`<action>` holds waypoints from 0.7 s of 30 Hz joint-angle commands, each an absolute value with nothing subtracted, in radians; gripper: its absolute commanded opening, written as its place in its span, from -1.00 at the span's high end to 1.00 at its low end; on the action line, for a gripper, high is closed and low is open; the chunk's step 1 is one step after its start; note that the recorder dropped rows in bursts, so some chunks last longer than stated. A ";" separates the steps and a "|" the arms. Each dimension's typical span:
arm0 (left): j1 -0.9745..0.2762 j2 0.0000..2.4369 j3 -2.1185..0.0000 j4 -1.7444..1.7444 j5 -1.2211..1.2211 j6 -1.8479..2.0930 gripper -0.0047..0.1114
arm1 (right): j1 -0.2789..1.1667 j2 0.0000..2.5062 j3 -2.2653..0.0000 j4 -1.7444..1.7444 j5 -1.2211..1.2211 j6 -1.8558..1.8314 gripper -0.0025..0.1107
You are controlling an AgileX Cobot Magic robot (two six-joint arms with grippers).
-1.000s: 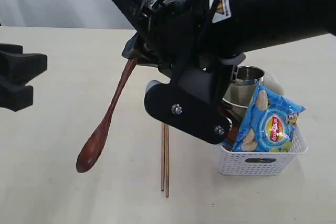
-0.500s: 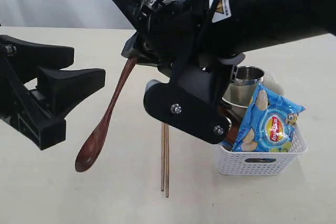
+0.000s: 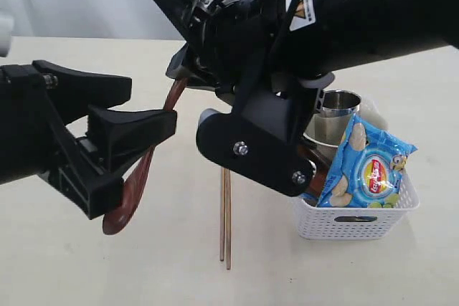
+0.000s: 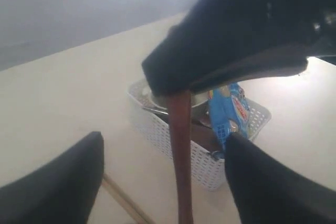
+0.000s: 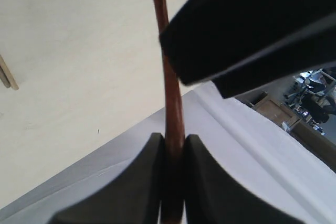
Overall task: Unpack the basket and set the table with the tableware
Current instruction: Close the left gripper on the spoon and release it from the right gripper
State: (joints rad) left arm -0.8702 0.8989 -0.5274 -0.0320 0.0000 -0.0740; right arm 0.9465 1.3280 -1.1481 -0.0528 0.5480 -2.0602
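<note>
— Well away from the basket [image 3: 351, 223], out past the chopsticks [image 3: 225, 213], what is hanging there in the exterior view?

— That's the spoon [image 3: 130, 193]. The right hand [image 3: 183, 80] is pinching its handle end, and the left hand [image 3: 153, 104] is sitting spread around the shaft lower down. Its long axis is running steeply, with the handle tip leaning up toward the basket. The bowl end is pointing down and away from the basket, well above the tabletop [image 3: 86, 270].

— What is worrying you?

— The handover, I'm guessing. If the right hand is letting go before the left is pressing in, the spoon is dropping bowl-first.

— And the left wrist view?

— The left hand [image 4: 164, 145] is gaping wide, one finger on each side of the spoon [image 4: 181, 161]. The basket [image 4: 152, 124] and its crisp packet [image 4: 231, 106] are lying behind. The shaft is standing slightly off the middle of the gap. One finger may be arriving first and swinging it.

— The right wrist view?

— The right hand [image 5: 172, 148] is pressing together on the spoon [image 5: 167, 77], and the shaft is running straight out from between its fingers. A finger of the left hand [image 5: 252, 30] is crossing very near. I'm judging that the two hands are risking a knock, or twisting the handle if both are clamping at once.
</note>
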 commanded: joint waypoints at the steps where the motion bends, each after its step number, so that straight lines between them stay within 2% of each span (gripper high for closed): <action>1: -0.890 0.963 -0.529 -0.038 -0.063 -0.083 -0.16 | 0.947 1.329 -1.150 -0.048 0.531 -2.054 0.96; 8: -0.890 1.022 -0.529 -0.038 -0.120 -0.083 -0.12 | 0.947 1.329 -1.150 -0.048 0.530 -2.060 0.96; 15: -0.890 1.022 -0.529 -0.038 -0.135 -0.083 0.70 | 0.947 1.329 -1.150 -0.048 0.528 -2.060 0.96; 16: -0.890 1.022 -0.529 -0.038 -0.135 -0.083 0.92 | 0.947 1.329 -1.150 -0.048 0.528 -2.060 0.96; 21: -0.890 1.022 -0.529 -0.038 -0.135 -0.083 0.92 | 0.947 1.329 -1.150 -0.048 0.528 -2.056 0.96</action>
State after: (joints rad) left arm -0.8850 1.0209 -0.5274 -0.0337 -0.1277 -0.0781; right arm 0.9465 1.3280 -1.1481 -0.0528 0.5315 -2.0602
